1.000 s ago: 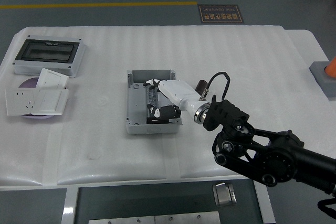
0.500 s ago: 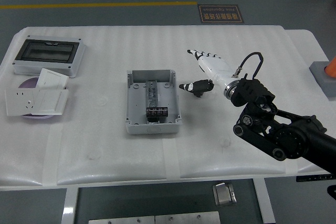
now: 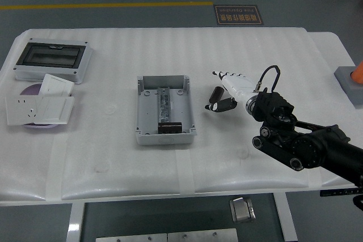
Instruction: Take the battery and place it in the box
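The battery is a small black cylinder lying on the white table just right of the box. The box is a grey open enclosure at the table's middle, with a metal rail and a dark block inside near its front wall. My right hand is white with black fingertips and comes in from the lower right. It is open, with its fingers beyond the battery and its thumb on the near side. I cannot tell whether it touches the battery. The left arm is out of view.
A grey enclosure with a dark lid stands at the far left. White socket plates lie on a purple disc in front of it. A grey block with an orange object sits at the right edge.
My right hand drew back out of the box, moved right, and has come down around the battery. The battery and the box have not moved.
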Available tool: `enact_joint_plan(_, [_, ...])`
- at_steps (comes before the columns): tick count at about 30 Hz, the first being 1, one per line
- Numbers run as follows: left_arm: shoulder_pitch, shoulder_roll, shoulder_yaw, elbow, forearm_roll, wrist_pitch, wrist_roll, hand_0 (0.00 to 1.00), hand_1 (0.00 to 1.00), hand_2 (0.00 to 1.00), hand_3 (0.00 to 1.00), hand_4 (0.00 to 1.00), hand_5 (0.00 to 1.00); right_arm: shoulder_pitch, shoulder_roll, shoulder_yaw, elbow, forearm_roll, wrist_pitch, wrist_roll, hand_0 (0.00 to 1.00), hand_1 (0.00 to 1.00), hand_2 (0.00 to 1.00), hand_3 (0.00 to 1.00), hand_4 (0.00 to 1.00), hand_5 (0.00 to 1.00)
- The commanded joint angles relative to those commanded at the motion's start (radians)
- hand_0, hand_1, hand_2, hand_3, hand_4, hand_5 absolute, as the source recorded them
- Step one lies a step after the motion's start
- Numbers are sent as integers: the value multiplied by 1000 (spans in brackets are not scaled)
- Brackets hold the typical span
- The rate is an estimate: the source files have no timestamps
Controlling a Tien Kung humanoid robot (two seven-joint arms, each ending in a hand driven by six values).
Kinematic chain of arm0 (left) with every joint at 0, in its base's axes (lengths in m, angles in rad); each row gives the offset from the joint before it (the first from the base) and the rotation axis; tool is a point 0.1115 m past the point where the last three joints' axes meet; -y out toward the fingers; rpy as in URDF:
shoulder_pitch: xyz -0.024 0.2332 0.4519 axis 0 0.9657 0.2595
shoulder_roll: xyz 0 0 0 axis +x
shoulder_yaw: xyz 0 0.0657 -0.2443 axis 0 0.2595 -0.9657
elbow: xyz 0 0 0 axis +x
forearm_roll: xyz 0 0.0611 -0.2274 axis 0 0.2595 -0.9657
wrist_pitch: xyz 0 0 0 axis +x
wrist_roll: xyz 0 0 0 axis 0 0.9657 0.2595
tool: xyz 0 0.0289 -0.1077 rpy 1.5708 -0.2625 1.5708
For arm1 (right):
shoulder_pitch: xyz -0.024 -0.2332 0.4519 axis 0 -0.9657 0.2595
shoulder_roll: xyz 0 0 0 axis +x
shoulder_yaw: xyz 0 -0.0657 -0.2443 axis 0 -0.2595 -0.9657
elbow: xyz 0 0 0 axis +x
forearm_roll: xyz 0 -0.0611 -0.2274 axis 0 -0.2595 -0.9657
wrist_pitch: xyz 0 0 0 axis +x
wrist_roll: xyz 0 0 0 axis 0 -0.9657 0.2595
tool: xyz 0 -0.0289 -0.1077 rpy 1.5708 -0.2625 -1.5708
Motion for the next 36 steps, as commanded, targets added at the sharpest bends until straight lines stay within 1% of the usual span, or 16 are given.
enact_joint_plan(2, [1,-1,-2,0,2,0,0,586,661,541,574,567,82,2,3,-6,-9,0,-10,1,998,954,980,998,883,425])
enact_joint_plan(3, [1,-1,-2,0,2,0,0,585,661,541,575,563,88,2,4,-9,-13,1,-15,3,998,926,919,998,880,426])
enact_joint_plan(8, [3,-3,2,0,-2,0,-1,585,661,541,575,563,88,8,12,-27,-49,18,-39,21,998,926,919,998,880,426])
enact_joint_plan(9, [4,-3,2,0,-2,0,-1,586,661,542,577,561,88,9,13,-31,-56,22,-41,23,950,765,697,850,773,356])
enact_joint_plan(14, [2,-2,4,1,-5,1,-2,586,661,542,577,561,88,10,20,-56,-81,44,-45,32,950,765,697,850,773,356])
enact_joint_plan(15, [2,-2,4,1,-6,1,-2,585,661,542,577,560,90,9,21,-60,-84,46,-45,32,874,666,546,690,618,240])
enact_joint_plan(20, [0,-2,11,1,-14,5,-8,585,661,542,577,560,90,7,24,-75,-93,56,-47,34,874,666,546,690,618,240])
enact_joint_plan(21, [0,-2,12,2,-15,5,-9,586,662,543,576,557,93,7,24,-75,-93,56,-50,34,862,653,522,680,615,246])
enact_joint_plan(31, [-2,-6,18,4,-19,13,-24,585,662,544,577,556,95,3,22,-66,-78,44,-90,47,862,653,518,679,613,257])
enact_joint_plan(34, [-3,-6,15,3,-14,14,-24,585,662,544,577,554,97,-2,13,-46,-62,34,-94,45,851,639,505,673,606,266])
enact_joint_plan(36, [-3,-6,12,3,-12,13,-22,585,662,544,577,554,97,-9,2,-18,-33,20,-96,41,851,639,505,673,606,266])
